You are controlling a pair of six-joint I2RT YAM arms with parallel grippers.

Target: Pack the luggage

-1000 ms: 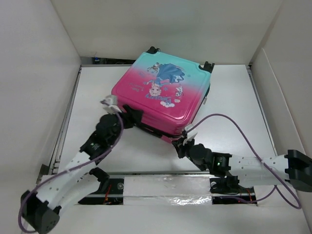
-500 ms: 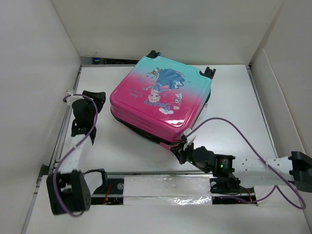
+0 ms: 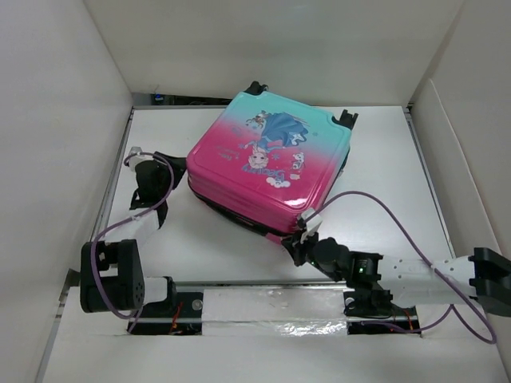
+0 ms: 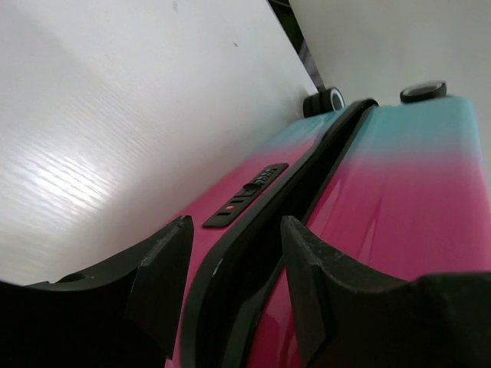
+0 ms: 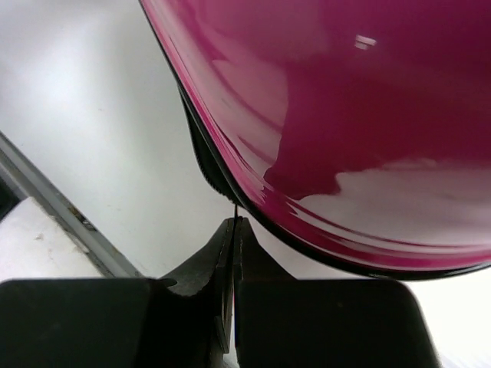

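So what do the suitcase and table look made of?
Suitcase: hard plastic by the look, glossy; sharp highlights in the right wrist view. Its seam band: matt black, maybe rubber or fabric. Table: white board, faint lined sheen; material unclear.

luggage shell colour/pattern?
The luggage is glossy pink fading to teal at its far end, with a blue-dressed cartoon princess. Top external view shows it best.

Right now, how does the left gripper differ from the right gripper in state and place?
The left gripper is open, its jaws spread before the zipper seam; the right gripper is shut. The left gripper is at the left side of the luggage; the right gripper is at its near corner. Both point at the seam between the shells.
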